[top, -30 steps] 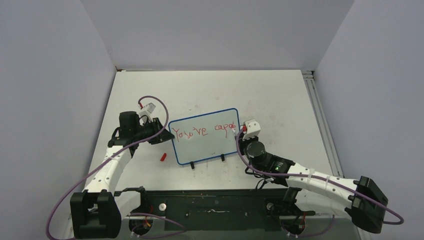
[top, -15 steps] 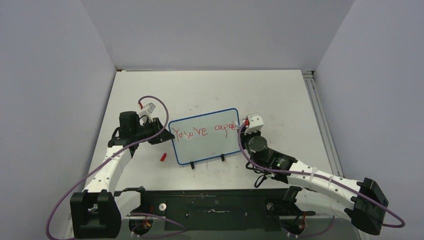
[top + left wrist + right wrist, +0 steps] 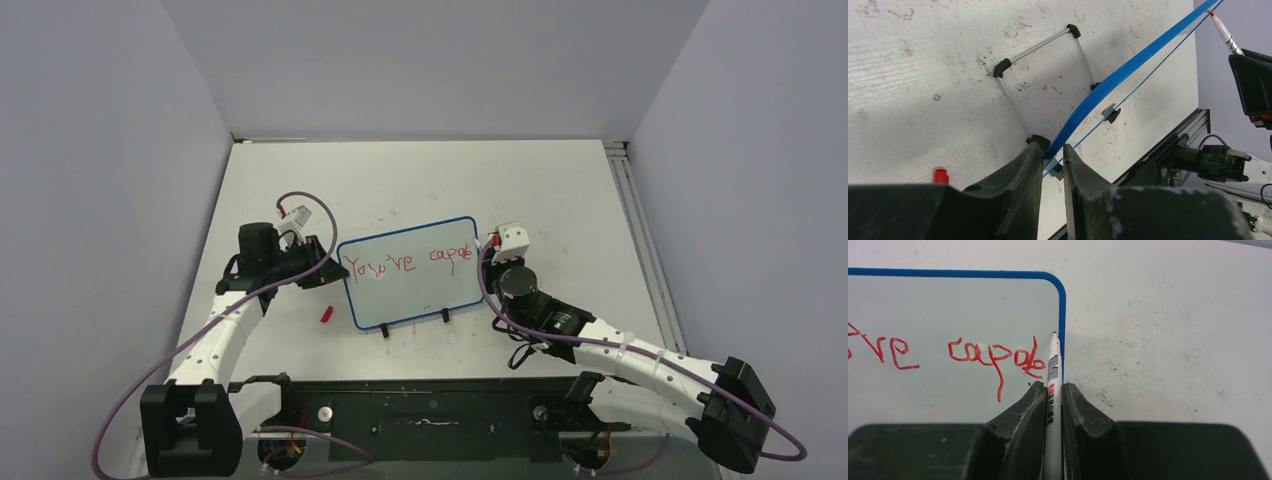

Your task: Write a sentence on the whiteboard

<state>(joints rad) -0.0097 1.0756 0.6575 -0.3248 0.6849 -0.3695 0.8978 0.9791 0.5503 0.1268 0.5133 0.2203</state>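
Whiteboard (image 3: 415,298): we are seeing it standing tilted on two small black feet in the middle of the table (image 3: 560,190), between the two arms, its blue frame facing the arm bases.
Rail (image 3: 430,415): we are looking over a dark bar at the near edge, carrying both arm bases.
Cap (image 3: 326,314): a small red cap is lying on the table just off the board's near left corner, apart from the frame.
Right gripper (image 3: 1052,386): its fingers are pinching a marker (image 3: 1053,371) that is pointing away from the wrist along the board's right edge.
Marker tip: we are finding its red tip at the inner side of the right frame, just past the last letter; we cannot tell whether it is touching the surface.
Left gripper (image 3: 1053,150): its fingers are squeezing the blue frame at the board's left edge.
Sentence (image 3: 993,357): one red line is running across the upper part of the board, reading roughly "You've capab" plus another stroke, ending just beside the right frame.
Wire stand (image 3: 1038,42): a thin metal frame with black corners is resting on the table behind the board.
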